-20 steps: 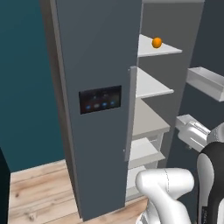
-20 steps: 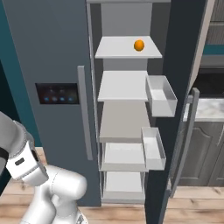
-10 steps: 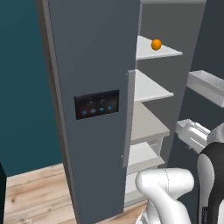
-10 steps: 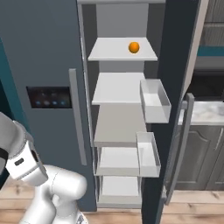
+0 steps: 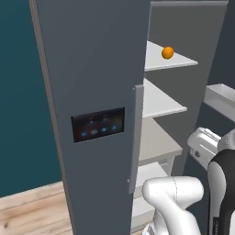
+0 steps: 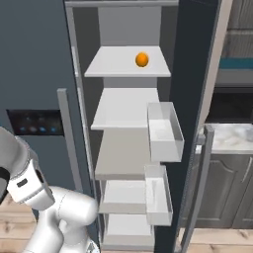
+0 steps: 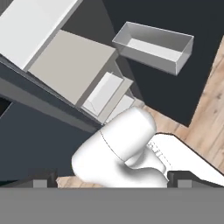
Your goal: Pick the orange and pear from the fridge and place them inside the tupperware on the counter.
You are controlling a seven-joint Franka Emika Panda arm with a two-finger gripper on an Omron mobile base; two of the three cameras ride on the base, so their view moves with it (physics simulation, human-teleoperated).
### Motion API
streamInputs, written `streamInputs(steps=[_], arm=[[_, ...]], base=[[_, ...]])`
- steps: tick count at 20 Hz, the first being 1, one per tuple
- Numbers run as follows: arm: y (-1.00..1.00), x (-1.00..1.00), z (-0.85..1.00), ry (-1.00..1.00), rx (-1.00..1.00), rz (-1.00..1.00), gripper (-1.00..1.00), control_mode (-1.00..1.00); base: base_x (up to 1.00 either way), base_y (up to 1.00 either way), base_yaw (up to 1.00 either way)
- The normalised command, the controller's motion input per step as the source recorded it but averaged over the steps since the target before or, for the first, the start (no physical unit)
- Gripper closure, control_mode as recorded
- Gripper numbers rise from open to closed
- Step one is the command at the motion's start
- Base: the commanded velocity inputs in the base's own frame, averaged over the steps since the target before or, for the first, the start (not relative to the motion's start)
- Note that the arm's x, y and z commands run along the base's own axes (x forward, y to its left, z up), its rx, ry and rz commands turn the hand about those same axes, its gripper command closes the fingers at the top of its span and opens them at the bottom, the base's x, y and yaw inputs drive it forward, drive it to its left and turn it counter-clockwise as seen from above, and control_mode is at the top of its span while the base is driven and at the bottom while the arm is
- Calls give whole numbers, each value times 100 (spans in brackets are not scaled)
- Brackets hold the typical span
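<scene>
The fridge stands with its right door swung open, and its pale shelves show in both base views. On the top shelf lies the orange, alone near the shelf's right side. The pear and the tupperware are out of view. A strip of the marbled counter shows to the right of the open door. My gripper is open with nothing between its fingertips. It hangs low in front of the fridge, far below the orange, looking down past my own arm.
The open right door carries two white bins that jut beside the shelves; one bin also shows in the hand view. The shut left door has a dark panel with blue lights and a long handle. Wooden floor lies below.
The right base view has slid left and the fridge looms larger in both base views, so the base has driven closer. The orange has stayed on its shelf and the gripper has stayed open.
</scene>
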Motion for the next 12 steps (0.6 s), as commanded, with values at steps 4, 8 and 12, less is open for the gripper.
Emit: streamInputs(steps=[4,8,12], arm=[[0,0,0,0,0,0,-100,100],[0,0,0,0,0,0,-100,100],[-8,2,10,0,3,0,-100,-100]], base=[[64,-21,0],[58,-22,0],[26,-22,0]])
